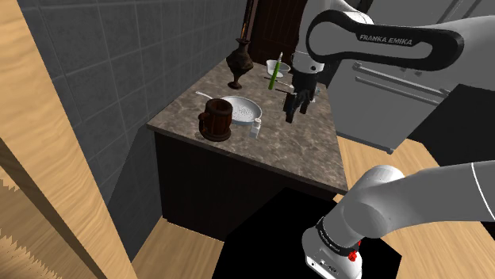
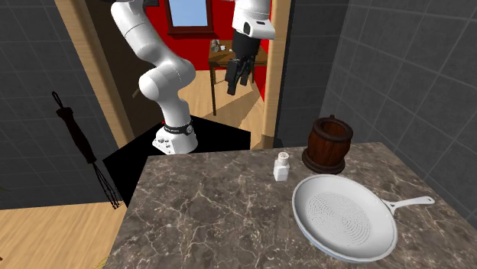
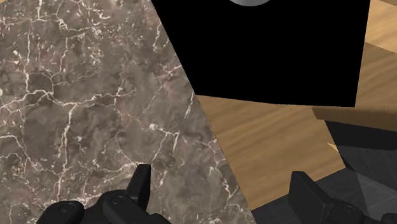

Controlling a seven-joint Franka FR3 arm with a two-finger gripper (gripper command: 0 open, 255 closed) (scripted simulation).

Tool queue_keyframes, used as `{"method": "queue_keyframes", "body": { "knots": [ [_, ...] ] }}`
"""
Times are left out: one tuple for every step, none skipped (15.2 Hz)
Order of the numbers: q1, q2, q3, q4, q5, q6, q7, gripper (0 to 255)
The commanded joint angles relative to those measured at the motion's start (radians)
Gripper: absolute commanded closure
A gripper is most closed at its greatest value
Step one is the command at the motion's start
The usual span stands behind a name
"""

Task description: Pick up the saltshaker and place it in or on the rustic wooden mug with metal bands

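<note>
The gripper (image 1: 292,111) hung in the air above the marble counter (image 1: 295,149), pointing down. In the wrist view the gripper (image 3: 222,191) had its two black fingers (image 3: 141,183) standing well apart with nothing between them, over the counter's edge (image 3: 76,95), with wooden floor (image 3: 267,140) and the black stand (image 3: 267,51) beyond that edge. In the second exterior view the gripper (image 2: 232,85) was high over the far side of the counter (image 2: 206,222), well apart from everything that stood on it. The saltshaker (image 1: 257,127), a small white bottle with a rounded pale cap, stood upright on the stone, untouched. In the second exterior view the saltshaker (image 2: 282,165) was just to the left of the mug (image 2: 329,143) with a narrow gap between them, and near the far rim of a white frying pan (image 2: 344,216). The mug was a dark brown wooden barrel shape with darker bands, standing upright with its mouth open upward. In the shoulder view the mug (image 1: 216,120) stood near the counter's left front corner, touching or just beside the pan (image 1: 240,108), with the saltshaker at the pan's near rim on the shoulder view's right. The gripper was up and to the right of the saltshaker in that view. Farther back on the counter stood a dark vase (image 1: 239,62) and a small white bowl (image 1: 275,65) with a green stick-like item (image 1: 274,77) leaning at it. A dark whisk (image 2: 84,145) hung on the wall at the second exterior view's left.
</note>
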Motion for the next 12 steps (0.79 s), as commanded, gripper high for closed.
{"method": "queue_keyframes", "body": {
  "knots": [
    [0.000, 0.077, -0.008, 0.013, -0.007, 0.056, -0.007, 0],
    [0.000, 0.117, -0.011, 0.026, -0.010, 0.078, -0.011, 0],
    [0.000, 0.158, -0.014, 0.041, -0.013, 0.100, -0.015, 0],
    [0.001, 0.198, -0.018, 0.058, -0.015, 0.120, -0.019, 0],
    [0.001, 0.239, -0.021, 0.075, -0.017, 0.139, -0.023, 0],
    [0.001, 0.280, -0.024, 0.094, -0.019, 0.157, -0.027, 0],
    [0.001, 0.322, -0.026, 0.114, -0.020, 0.174, -0.032, 0],
    [0.000, 0.363, -0.029, 0.135, -0.022, 0.190, -0.036, 0],
    [0.000, 0.404, -0.031, 0.158, -0.023, 0.205, -0.040, 0],
    [0.000, 0.446, -0.033, 0.182, -0.023, 0.218, -0.044, 0],
    [-0.001, 0.487, -0.035, 0.207, -0.024, 0.230, -0.049, 0],
    [-0.002, 0.528, -0.036, 0.234, -0.024, 0.241, -0.053, 0]
  ]
}}
